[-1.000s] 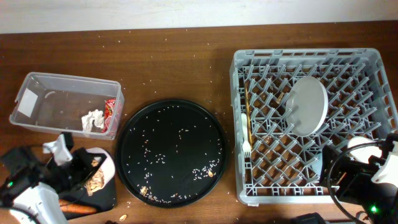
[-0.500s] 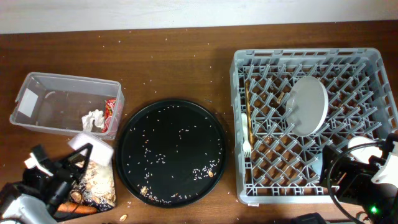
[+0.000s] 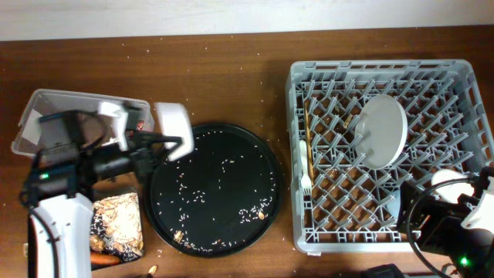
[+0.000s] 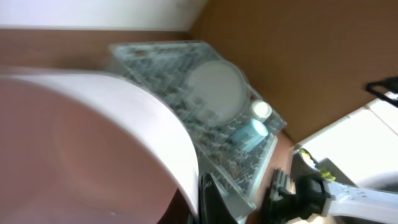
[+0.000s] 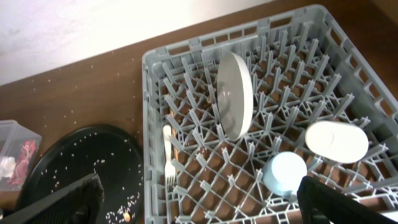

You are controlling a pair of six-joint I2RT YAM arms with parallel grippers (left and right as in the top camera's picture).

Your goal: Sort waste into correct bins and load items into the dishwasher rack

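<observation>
The left arm reaches up and rightward past the tub. Its gripper is clamped on a tipped white bowl over the round tray's left edge. The right gripper hangs wide apart, empty, above the rack.

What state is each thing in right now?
Left hand: shut on the white bowl.
Right hand: open, empty.
Plate: on edge in the dishwasher rack.
Fork: lying in the rack.
Light blue cup: in the rack.
Flat black tray: holds food scraps.
Round black tray: strewn with crumbs.
</observation>
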